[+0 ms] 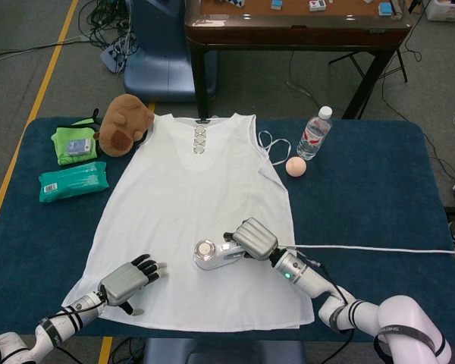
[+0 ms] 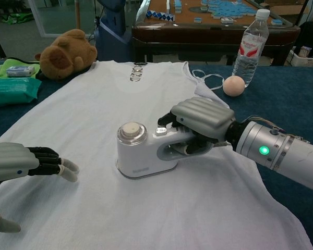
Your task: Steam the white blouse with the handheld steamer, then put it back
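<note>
Blouse [image 1: 193, 220] in white lies flat and spread out on the dark blue table [image 1: 364, 189], neck end far from the robot, bottom hem near the close table edge. Bare blue cloth shows wide on the right side, crossed only by a thin white cord [image 1: 379, 247] running off toward the right edge. On the left, a green wipes pack [image 1: 73, 181], a green pouch [image 1: 75, 143] and a brown stuffed toy [image 1: 124, 123] sit near the blouse's shoulder. A water bottle [image 1: 314, 133] and a small peach ball [image 1: 295, 167] stand just past the right shoulder. Behind the table are a wooden table [image 1: 296, 23] and a blue chair [image 1: 161, 53] on a grey floor.

The handheld steamer [image 2: 141, 154] is white with a round cap, sitting flat on the lower middle of the blouse. The right hand [image 2: 201, 125] grips its handle. The left hand [image 2: 26, 164] holds nothing, fingers partly curled, and seems to rest on the blouse's lower left corner.
</note>
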{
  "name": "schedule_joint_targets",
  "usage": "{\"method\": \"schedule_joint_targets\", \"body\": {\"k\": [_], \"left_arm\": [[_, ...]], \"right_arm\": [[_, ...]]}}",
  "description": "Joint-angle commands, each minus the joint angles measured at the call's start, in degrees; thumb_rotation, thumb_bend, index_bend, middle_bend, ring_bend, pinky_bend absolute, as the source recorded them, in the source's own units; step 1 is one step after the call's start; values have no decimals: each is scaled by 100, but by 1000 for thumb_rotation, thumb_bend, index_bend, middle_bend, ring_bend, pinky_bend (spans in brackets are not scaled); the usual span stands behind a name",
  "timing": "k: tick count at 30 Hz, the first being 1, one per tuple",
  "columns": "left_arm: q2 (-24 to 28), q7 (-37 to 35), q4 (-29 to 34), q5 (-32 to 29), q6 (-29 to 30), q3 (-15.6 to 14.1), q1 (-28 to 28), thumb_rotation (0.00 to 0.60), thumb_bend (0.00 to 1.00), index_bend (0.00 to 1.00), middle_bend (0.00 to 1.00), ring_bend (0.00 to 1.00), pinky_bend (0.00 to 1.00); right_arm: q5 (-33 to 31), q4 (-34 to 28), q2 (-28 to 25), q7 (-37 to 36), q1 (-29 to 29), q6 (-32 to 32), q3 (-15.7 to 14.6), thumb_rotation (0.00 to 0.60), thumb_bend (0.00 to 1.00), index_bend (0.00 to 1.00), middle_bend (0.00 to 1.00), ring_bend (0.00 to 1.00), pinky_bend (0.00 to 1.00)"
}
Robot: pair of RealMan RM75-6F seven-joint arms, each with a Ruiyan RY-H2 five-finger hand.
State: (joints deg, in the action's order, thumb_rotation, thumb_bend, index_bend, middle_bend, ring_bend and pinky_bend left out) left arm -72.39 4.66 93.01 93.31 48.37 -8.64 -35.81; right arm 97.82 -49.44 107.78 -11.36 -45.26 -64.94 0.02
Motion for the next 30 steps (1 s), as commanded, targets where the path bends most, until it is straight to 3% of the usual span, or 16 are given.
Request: {"method": "schedule_joint_targets", "body": {"k": [1,23,30], "left_arm": [[8,14,13,-7,13,-7,7,502,136,125,48,79,0],[47,103,109,13,71,-48,-5,504,136,124,48,79,0],[50,85,101,14,94,-49,-6,505,137,125,48,79,0]], "right_arm": [[40,31,32,7,-21,-2,-41,600,494,932,857,769,693],[-20,59,-546,61,307,-253,-257,600,494,932,856,769,694],[118,-52,-479,80,273,-247,-360,600,493,932,856,769,694]]}}
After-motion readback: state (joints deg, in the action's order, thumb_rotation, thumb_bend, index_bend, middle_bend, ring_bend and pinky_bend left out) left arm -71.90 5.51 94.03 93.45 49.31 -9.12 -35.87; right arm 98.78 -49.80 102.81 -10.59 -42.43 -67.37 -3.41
